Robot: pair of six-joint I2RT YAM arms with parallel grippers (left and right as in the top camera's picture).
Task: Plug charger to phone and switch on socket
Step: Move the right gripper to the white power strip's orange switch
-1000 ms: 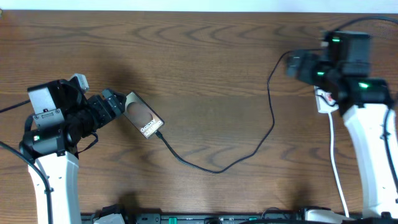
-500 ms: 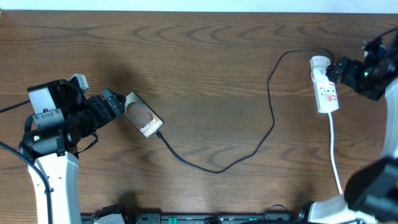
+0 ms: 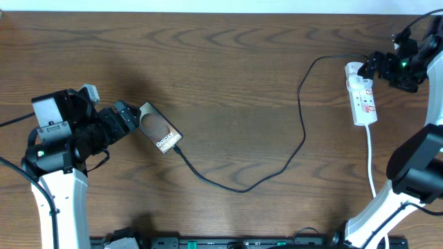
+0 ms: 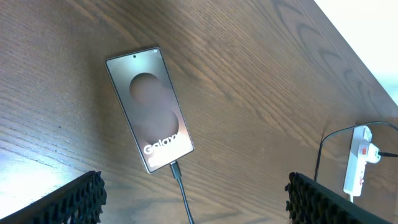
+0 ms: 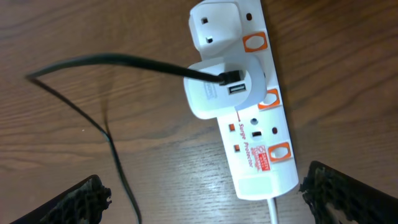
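The phone (image 3: 160,131) lies flat on the wooden table at the left, and in the left wrist view (image 4: 149,115) it shows white "Galaxy" lettering. The charger cable (image 3: 242,188) has its tip in the phone's lower end (image 4: 175,168). It curves right to a white adapter (image 5: 217,88) plugged into the socket (image 3: 362,97). The socket (image 5: 256,134) has orange-red switch marks. My left gripper (image 3: 130,119) is open and empty just left of the phone, its jaws (image 4: 196,205) wide apart. My right gripper (image 3: 374,66) is open and empty beside the socket's far end, its jaws (image 5: 205,199) apart.
The socket's white cord (image 3: 372,166) runs toward the front edge at the right. The socket's end outlet is empty. The socket also shows far off in the left wrist view (image 4: 357,165).
My right arm swung off the socket to the far right, uncovering it, then edged back toward its far end. The left arm, phone and cable have not moved.
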